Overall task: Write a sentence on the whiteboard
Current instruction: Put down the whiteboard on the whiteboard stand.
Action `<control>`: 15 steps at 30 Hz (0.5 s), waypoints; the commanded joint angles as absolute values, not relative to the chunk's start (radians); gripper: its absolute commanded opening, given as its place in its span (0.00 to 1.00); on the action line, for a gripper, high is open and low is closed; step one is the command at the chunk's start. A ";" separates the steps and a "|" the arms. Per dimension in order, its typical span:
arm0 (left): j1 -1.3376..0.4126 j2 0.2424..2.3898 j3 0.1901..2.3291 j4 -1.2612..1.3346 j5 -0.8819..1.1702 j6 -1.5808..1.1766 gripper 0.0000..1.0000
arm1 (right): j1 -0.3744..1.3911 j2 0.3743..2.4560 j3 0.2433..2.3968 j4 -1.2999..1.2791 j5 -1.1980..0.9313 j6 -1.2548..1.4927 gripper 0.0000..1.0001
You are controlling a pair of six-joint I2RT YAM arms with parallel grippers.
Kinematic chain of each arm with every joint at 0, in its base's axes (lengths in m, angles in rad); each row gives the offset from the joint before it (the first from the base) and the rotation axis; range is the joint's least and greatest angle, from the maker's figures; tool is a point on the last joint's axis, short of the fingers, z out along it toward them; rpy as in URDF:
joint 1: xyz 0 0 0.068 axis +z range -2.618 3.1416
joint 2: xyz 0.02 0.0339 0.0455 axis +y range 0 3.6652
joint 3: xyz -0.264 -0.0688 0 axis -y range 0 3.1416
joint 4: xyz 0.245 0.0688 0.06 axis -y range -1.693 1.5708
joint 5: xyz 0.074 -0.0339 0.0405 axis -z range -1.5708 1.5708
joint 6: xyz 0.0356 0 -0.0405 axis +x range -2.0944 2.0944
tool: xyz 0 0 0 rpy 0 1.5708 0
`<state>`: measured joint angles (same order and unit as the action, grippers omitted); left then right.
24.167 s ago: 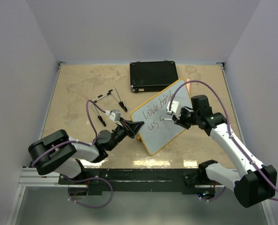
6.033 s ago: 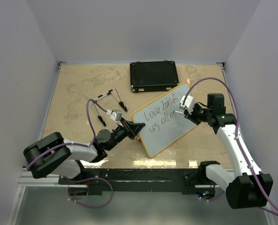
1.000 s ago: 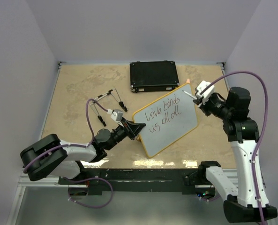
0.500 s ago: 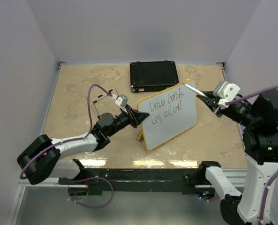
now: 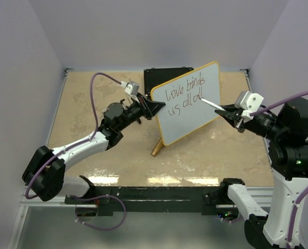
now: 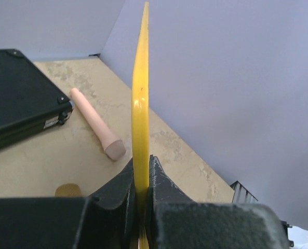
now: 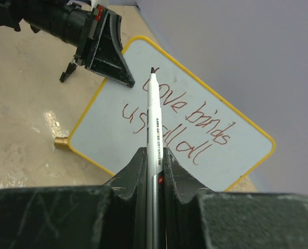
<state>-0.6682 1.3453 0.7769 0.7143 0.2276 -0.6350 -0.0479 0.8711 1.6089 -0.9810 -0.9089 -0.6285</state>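
The whiteboard (image 5: 195,116), pale with a yellow frame, hangs tilted above the table. My left gripper (image 5: 155,107) is shut on its left edge; in the left wrist view the yellow edge (image 6: 141,104) rises from between the pads (image 6: 159,179). The sentence (image 5: 184,93) reads "love binds us all all" in two slanted lines and also shows in the right wrist view (image 7: 181,124). My right gripper (image 5: 225,110) is shut on a white marker (image 5: 211,104), tip towards the board's face. The marker (image 7: 154,119) runs up from the right gripper (image 7: 152,153); I cannot tell whether it touches.
The black case (image 5: 161,77) lies at the back, partly hidden behind the board. A gold cylinder (image 5: 156,149) lies on the table under the board's lower corner. A pink cylinder (image 6: 94,122) rests beside the case (image 6: 18,98).
My left arm has lifted the whiteboard off the table and carried it up and back, still gripped at its edge. The right gripper with the marker has moved up.
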 commanded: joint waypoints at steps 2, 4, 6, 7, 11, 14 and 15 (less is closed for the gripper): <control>-0.614 1.332 0.923 0.862 0.290 -0.637 0.00 | -0.051 0.876 1.647 -0.997 -0.943 -0.632 0.00; -0.577 1.321 0.925 0.856 0.301 -0.630 0.00 | -0.052 0.880 1.654 -1.003 -0.946 -0.637 0.00; -0.531 1.306 0.920 0.847 0.327 -0.627 0.00 | -0.051 0.884 1.649 -1.002 -0.943 -0.638 0.00; -0.514 1.284 0.917 0.845 0.339 -0.627 0.00 | -0.051 0.884 1.646 -1.000 -0.945 -0.640 0.00; -0.407 1.212 0.905 0.792 0.419 -0.604 0.00 | -0.051 0.885 1.635 -0.999 -0.951 -0.644 0.00; -0.307 1.146 0.879 0.747 0.484 -0.598 0.00 | -0.051 0.888 1.625 -0.996 -0.953 -0.646 0.00; -0.279 1.129 0.867 0.742 0.504 -0.603 0.00 | -0.052 0.888 1.620 -0.989 -0.953 -0.646 0.00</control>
